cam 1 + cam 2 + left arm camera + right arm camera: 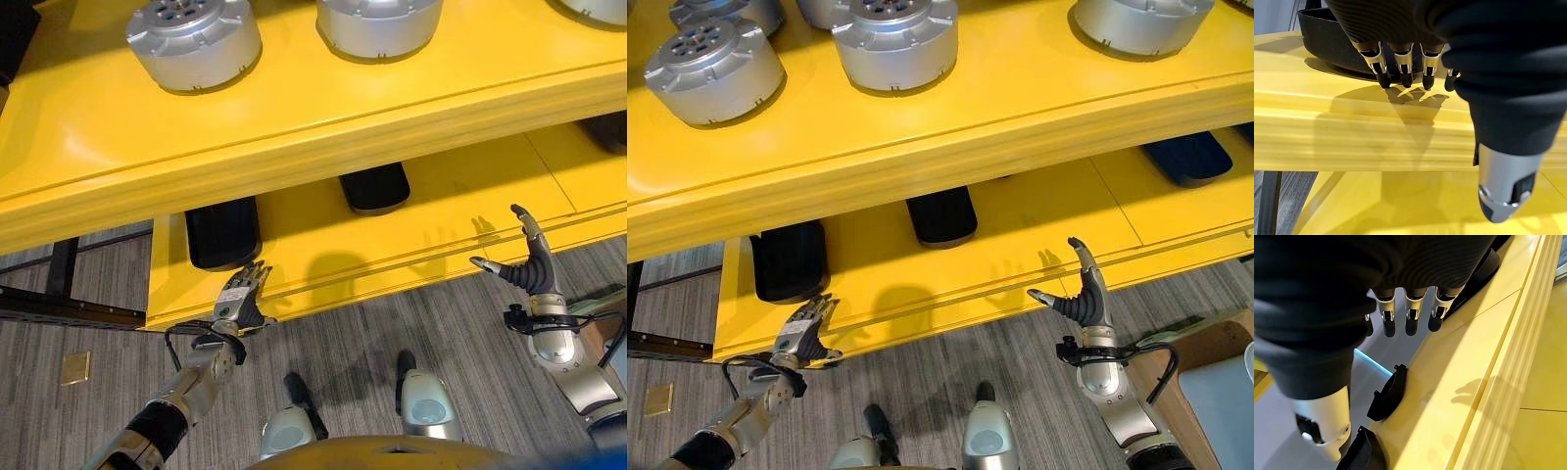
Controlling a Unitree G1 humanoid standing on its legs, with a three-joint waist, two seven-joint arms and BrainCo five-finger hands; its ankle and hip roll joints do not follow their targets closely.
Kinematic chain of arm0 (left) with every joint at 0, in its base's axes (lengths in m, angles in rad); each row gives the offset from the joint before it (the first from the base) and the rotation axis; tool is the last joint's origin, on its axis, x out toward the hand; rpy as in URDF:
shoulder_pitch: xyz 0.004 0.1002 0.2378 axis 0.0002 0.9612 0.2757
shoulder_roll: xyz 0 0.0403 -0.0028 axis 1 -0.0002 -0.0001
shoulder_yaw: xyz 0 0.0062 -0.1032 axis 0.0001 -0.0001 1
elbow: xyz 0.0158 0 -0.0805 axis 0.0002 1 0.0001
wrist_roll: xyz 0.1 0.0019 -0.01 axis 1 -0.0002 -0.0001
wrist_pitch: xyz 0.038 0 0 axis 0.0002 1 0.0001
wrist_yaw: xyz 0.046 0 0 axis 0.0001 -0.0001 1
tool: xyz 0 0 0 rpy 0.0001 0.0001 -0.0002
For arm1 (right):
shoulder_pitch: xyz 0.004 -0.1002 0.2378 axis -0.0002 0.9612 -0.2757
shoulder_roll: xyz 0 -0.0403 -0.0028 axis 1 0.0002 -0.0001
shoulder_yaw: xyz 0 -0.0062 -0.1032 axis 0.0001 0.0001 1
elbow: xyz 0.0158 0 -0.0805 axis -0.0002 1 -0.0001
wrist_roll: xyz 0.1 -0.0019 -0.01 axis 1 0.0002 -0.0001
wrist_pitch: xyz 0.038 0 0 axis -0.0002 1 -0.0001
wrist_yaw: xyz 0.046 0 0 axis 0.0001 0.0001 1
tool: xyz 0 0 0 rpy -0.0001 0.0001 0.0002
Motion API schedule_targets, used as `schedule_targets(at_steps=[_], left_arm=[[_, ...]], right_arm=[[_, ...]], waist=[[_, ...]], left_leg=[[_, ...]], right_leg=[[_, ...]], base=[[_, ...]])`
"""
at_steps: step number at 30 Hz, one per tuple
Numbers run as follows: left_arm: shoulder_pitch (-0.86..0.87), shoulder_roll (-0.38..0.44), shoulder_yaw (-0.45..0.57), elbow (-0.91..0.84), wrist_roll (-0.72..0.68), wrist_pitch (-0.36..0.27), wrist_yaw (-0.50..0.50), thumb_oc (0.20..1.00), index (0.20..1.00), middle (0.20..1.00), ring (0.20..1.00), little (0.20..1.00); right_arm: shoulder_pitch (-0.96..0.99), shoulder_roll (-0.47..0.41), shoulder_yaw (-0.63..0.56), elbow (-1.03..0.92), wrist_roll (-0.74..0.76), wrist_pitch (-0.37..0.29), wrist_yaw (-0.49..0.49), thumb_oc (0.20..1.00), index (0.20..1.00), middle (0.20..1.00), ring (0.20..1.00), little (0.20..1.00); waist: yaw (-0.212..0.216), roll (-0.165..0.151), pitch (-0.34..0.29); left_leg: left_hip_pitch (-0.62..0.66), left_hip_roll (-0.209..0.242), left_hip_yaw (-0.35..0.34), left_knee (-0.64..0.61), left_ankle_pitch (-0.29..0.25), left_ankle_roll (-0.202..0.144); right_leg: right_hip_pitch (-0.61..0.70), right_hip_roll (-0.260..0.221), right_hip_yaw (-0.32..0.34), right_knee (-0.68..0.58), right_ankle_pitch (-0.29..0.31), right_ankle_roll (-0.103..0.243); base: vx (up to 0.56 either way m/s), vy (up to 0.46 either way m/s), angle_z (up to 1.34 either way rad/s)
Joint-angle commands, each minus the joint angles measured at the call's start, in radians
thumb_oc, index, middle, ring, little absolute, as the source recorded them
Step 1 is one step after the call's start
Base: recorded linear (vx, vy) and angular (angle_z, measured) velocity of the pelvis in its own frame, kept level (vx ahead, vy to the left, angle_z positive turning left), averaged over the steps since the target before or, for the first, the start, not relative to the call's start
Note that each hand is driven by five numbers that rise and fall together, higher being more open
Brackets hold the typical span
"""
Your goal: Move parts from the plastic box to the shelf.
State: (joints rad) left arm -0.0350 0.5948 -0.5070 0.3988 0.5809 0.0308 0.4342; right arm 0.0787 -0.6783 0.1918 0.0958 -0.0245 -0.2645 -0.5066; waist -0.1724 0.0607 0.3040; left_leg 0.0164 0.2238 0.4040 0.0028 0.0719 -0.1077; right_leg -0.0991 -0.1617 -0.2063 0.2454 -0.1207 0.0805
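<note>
Several silver round parts stand on the yellow shelf's top level (294, 117), one at the left (194, 41) and one at mid (377, 22). Flat black parts (223, 232) (374, 186) lie on the lower level. My left hand (240, 299) is open and empty, its fingers (1403, 63) stretched over the lower level's front lip toward a black part (1327, 39). My right hand (529, 264) is open and empty, raised in front of the lower level's edge further right. Its fingers (1410, 308) point forward beside the shelf, with black parts (1388, 394) past them.
A pale blue-grey bin (1220, 401) with a brown rim sits on the floor at the lower right. A black frame (59, 294) runs under the shelf's left end. A small brass plate (75, 367) lies in the grey floor.
</note>
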Motion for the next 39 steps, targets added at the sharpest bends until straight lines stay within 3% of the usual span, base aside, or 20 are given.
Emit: schedule_targets(at_steps=[1, 12, 18, 30, 39], left_arm=[[0.038, 0.039, 0.055, 0.056, 0.023, 0.009, -0.02, 1.0, 1.0, 1.0, 1.0, 1.0], [0.021, 0.046, 0.055, 0.06, -0.003, -0.011, -0.035, 1.0, 1.0, 1.0, 1.0, 1.0], [0.055, 0.052, 0.057, 0.031, -0.014, 0.017, -0.055, 1.0, 1.0, 1.0, 1.0, 1.0], [0.188, 0.089, 0.108, -0.013, 0.005, 0.032, -0.091, 1.0, 1.0, 1.0, 1.0, 1.0], [0.207, 0.072, 0.114, 0.014, 0.019, 0.022, -0.073, 1.0, 1.0, 1.0, 1.0, 1.0]], right_arm=[[-0.016, 0.008, -0.047, -0.071, -0.018, -0.036, -0.006, 1.0, 1.0, 1.0, 1.0, 1.0], [-0.008, 0.007, -0.063, -0.077, -0.015, -0.025, 0.012, 1.0, 1.0, 1.0, 1.0, 1.0], [0.006, 0.005, -0.081, -0.09, -0.004, -0.028, 0.012, 1.0, 1.0, 1.0, 1.0, 1.0], [0.036, -0.003, -0.126, -0.114, 0.007, -0.026, 0.031, 1.0, 1.0, 1.0, 1.0, 1.0], [0.025, -0.003, -0.123, -0.115, 0.009, -0.014, 0.028, 1.0, 1.0, 1.0, 1.0, 1.0]], waist=[[0.007, -0.048, 0.001], [-0.001, -0.043, 0.001], [0.001, -0.042, 0.006], [0.026, -0.03, 0.014], [0.038, -0.027, 0.017]], left_leg=[[-0.03, 0.02, -0.018, 0.12, -0.068, 0.011], [-0.032, 0.015, -0.014, 0.128, -0.074, 0.015], [-0.031, 0.009, -0.018, 0.127, -0.076, 0.017], [-0.038, 0.002, -0.037, 0.121, -0.073, 0.017], [-0.049, 0.005, -0.046, 0.12, -0.068, 0.013]], right_leg=[[0.032, -0.041, -0.008, 0.008, -0.006, 0.042], [0.028, -0.04, -0.003, 0.021, -0.014, 0.039], [0.027, -0.036, -0.004, 0.026, -0.019, 0.035], [0.023, -0.045, -0.02, 0.032, -0.029, 0.032], [0.008, -0.047, -0.031, 0.046, -0.035, 0.027]], base=[[0.0, 0.0, 0.0], [0.0, 0.0, 0.0], [0.0, 0.0, 0.0], [0.0, -0.001, 0.0], [0.01, -0.016, 0.04]])
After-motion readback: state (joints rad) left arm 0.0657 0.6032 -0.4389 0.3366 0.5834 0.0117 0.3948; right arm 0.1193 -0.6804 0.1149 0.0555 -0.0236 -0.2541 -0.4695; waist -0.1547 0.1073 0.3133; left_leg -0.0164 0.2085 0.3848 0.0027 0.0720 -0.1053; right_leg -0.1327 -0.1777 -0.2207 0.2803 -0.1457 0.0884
